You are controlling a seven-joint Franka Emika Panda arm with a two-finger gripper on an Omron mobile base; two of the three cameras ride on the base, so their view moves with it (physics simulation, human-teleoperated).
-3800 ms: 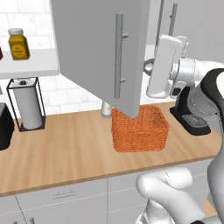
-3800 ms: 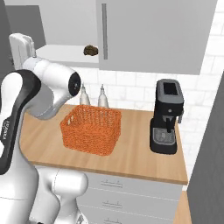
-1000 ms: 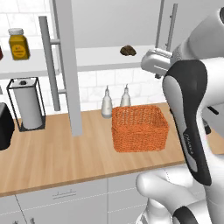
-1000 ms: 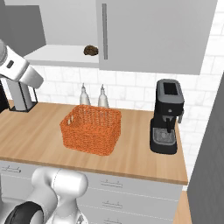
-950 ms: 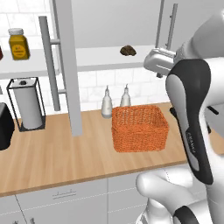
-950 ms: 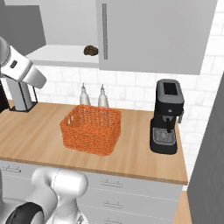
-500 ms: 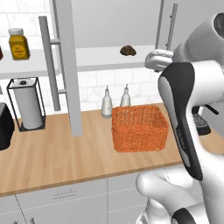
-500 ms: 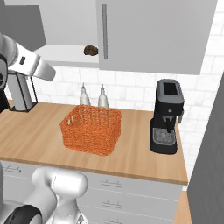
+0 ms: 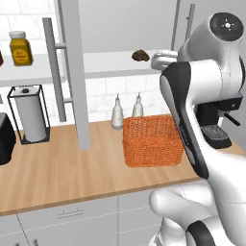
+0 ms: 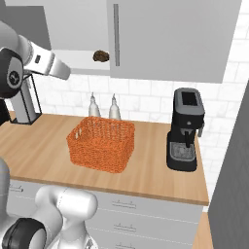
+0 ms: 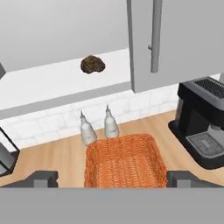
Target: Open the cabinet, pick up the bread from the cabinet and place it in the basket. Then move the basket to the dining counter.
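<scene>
Facing the opened cabinet (image 9: 72,72), handle just released.
Gripper (image 11: 112,179) spread empty; bread (image 11: 92,64) next, basket (image 11: 125,164) below.

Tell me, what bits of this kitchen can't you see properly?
- Orange woven basket: near right corner hidden by the white arm, left base view.
- Black coffee machine: partly behind the arm, left base view; cut by the right edge, hand view.
- Small brown bread: too small to show detail.
- Yellow jar: label unreadable.
</scene>
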